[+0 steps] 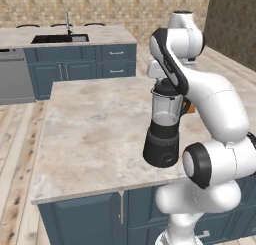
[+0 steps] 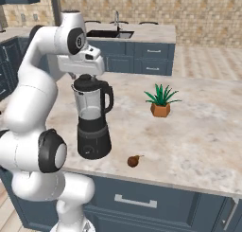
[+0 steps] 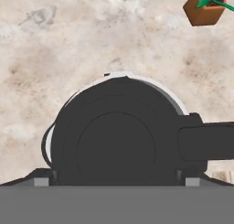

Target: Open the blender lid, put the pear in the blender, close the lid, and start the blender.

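- Gripper (image 2: 88, 75) sits right on top of the blender lid (image 3: 121, 134), pointing straight down; you see the hand pressed close over the cap in both base views.
- Fingertips appear in the hand view only as small grey corners at the lid's lower left and right, so you cannot tell whether they are clamped on the lid or merely straddling it.
- Lid is seated on the jar mouth, directly beneath the gripper, with its side tab running off to the right in the hand view; judge the first step, opening, as not yet done.
- Blender (image 2: 93, 122) stands upright under the hand on the marble island counter (image 2: 198, 131), near the front edge, which keeps it within easy reach from above.
- Pear (image 2: 133, 161) lies on the counter low and to the robot's right of the gripper, just beside the blender base, ready for your next pick.
- Potted plant (image 2: 160, 102) stands farther off on the robot's right, well apart from the work.
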{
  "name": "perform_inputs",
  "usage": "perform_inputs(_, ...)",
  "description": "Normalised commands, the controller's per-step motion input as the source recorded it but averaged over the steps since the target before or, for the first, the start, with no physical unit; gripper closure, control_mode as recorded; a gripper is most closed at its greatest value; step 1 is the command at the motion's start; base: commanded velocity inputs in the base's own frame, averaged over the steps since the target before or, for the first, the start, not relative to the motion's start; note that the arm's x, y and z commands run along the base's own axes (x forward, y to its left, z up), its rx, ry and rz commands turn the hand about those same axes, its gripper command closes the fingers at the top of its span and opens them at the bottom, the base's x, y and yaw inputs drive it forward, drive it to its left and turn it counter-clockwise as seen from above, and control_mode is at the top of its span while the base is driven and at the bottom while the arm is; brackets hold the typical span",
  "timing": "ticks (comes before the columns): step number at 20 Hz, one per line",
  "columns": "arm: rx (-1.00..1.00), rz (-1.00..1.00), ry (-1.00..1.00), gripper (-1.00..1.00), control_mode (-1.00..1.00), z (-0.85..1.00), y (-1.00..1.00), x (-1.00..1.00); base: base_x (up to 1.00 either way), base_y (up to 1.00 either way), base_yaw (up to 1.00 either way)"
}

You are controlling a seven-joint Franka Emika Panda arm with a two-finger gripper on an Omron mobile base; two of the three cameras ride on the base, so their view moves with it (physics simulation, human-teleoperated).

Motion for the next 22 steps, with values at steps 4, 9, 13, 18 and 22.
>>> perform_inputs(4, -0.01, 0.0, 0.1, -1.0, -1.0, -0.14, 0.0, 0.08, 0.0, 0.0, 0.0)
perform_inputs(9, 0.0, 0.0, 0.1, -1.0, -1.0, -0.1, 0.0, 0.09, 0.0, 0.0, 0.0)
perform_inputs(13, 0.0, 0.0, 0.07, -1.0, -1.0, -0.08, 0.0, 0.18, 0.0, 0.0, 0.0)
perform_inputs(18, 0.0, 0.0, 0.01, 1.0, -1.0, -0.21, 0.0, -0.01, 0.0, 0.0, 0.0)
perform_inputs(22, 0.0, 0.0, 0.0, 1.0, -1.0, -0.21, 0.0, 0.0, 0.0, 0.0, 0.0)
